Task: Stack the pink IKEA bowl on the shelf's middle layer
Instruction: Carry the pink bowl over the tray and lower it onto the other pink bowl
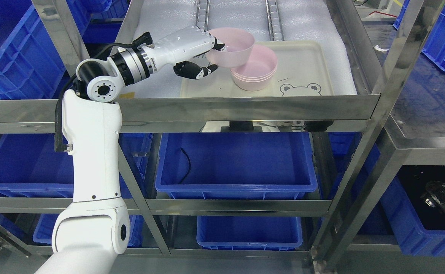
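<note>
Brushed, reflective steel on the shelf frame (245, 106); white foam sheet (313, 23) with a fine pebbled texture across the deck; smooth, matt cream plastic in the tray (306, 62), printed with a thin bear outline; satin pink plastic, faintly translucent at the rim, in the held bowl (234, 45) and the stacked bowls (255, 70); glossy white shell on the left arm (93, 160), metallic silver around the left wrist, black rubbery pads at the fingertips (212, 68); shiny blue moulded plastic in the bins (234, 163)
</note>
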Robot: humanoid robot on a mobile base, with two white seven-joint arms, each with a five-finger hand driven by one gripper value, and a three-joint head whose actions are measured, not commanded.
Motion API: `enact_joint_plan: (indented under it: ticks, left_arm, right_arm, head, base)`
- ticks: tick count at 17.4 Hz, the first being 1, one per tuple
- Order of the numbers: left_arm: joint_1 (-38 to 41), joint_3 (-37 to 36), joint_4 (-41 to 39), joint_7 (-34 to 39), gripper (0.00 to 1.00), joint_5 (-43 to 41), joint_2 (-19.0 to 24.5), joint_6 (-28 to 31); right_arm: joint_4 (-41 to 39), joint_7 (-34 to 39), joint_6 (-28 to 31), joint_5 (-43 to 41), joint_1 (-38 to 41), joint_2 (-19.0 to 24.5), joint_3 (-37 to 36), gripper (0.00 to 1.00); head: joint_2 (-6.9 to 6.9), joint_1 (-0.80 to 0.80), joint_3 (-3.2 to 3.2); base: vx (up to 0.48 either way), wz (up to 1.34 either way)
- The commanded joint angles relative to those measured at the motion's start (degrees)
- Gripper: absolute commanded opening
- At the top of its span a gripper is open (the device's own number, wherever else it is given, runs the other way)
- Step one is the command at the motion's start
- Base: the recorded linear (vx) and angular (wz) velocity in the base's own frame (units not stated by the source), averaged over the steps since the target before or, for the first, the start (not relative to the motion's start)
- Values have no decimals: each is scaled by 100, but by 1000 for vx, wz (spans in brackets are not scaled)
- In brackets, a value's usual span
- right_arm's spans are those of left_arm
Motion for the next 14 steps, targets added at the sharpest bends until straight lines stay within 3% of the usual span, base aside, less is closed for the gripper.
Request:
enact_joint_plan:
  ticks: [1, 10, 14]
  left_arm:
    - [-440, -718, 405, -22, 2, -437, -152, -1]
    - [-608, -1202, 1037, 48, 2, -885, -152, -1]
    - [-608, -1167, 1090, 513, 3, -885, -152, -1]
  right_arm:
    - [-100, -3, -3, 0, 17, -100, 0, 100]
    - [-100, -3, -3, 0, 17, -100, 0, 100]
    - [-100, -3, -3, 0, 17, -100, 0, 100]
  head:
    - [0, 0, 0]
    - [0, 0, 0]
    - [0, 0, 0]
  base:
    - [28, 3]
    - [11, 3]
    - [-5, -11]
